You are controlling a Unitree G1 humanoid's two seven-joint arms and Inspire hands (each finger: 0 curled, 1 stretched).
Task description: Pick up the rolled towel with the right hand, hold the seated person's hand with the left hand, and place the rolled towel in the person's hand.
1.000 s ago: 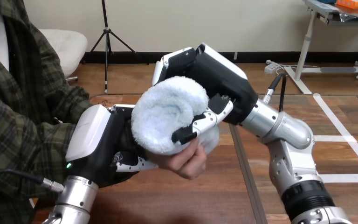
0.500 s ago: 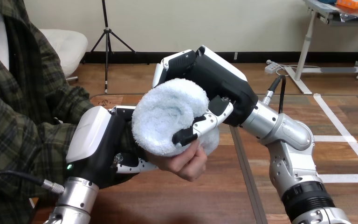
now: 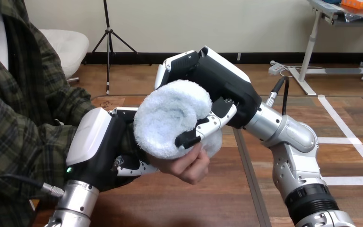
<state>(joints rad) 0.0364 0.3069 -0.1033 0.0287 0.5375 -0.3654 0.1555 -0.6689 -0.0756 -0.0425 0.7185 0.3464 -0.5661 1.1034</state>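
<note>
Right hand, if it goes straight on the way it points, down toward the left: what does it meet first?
Probably the person's hand, just under the rolled towel that the right hand grips; the towel would press into it first. The left hand sits just beyond, though depth is unclear.

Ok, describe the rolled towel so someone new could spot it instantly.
Over the middle of the wooden table, the right robot hand meets the person's hand. Its fingers curl round a pale blue, fluffy rolled towel that touches the person's fingers. It is the only soft, fuzzy thing among hard black-and-white shells.
</note>
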